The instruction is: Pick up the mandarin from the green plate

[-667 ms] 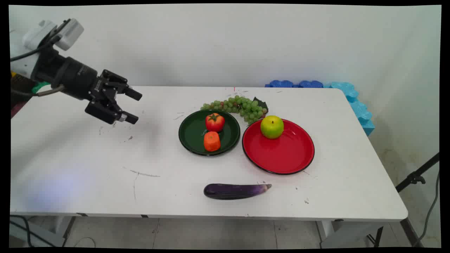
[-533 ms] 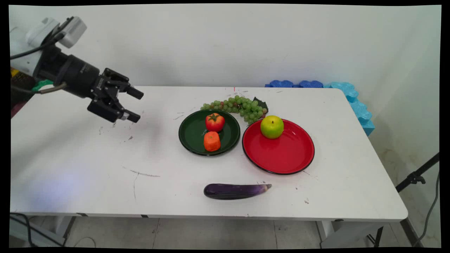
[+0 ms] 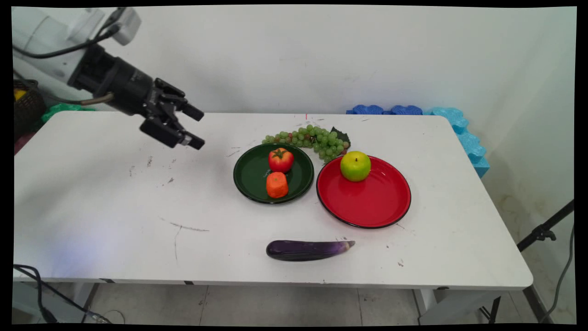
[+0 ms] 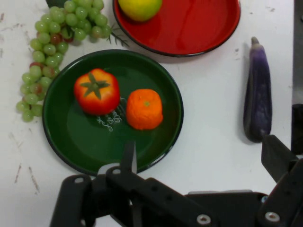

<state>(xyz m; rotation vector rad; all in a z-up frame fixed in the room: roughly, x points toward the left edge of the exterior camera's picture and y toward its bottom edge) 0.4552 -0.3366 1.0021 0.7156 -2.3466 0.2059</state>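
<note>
The gripper (image 3: 197, 128) hangs above the table's (image 3: 115, 207) left half, tilted toward the dishes, with its two fingers spread apart and nothing between them. It touches nothing.

Nearest to it is the green plate (image 3: 250, 177), which sits a little ahead of the fingertips and lower down on the table. In the hand view this plate (image 4: 71, 137) fills the middle, just beyond the black linkage. Two things rest on it: a tomato (image 3: 280, 159) on the side farther from the camera and an orange piece (image 3: 277, 185) just beside it, nearly touching. From the hand, the tomato (image 4: 96, 91) lies to the left of the orange piece (image 4: 144, 109).

Beyond the green plate, farther from the gripper, stands the red plate (image 3: 367, 202), close beside the green one with a thin strip of table between the rims. A green apple (image 3: 355, 166) sits on it near its back edge. In the hand view the red plate (image 4: 199, 28) and the apple (image 4: 139, 7) are cut by the top edge.

A bunch of grapes (image 3: 312, 138) lies on the table behind both plates, touching or nearly touching the green plate's far rim; from the hand the grapes (image 4: 47, 52) run along the plate's left side.

An eggplant (image 3: 308, 250) lies on its side near the table's front edge, well apart from the gripper and clear of both plates. In the hand view the eggplant (image 4: 258, 94) lies at the right.
</note>
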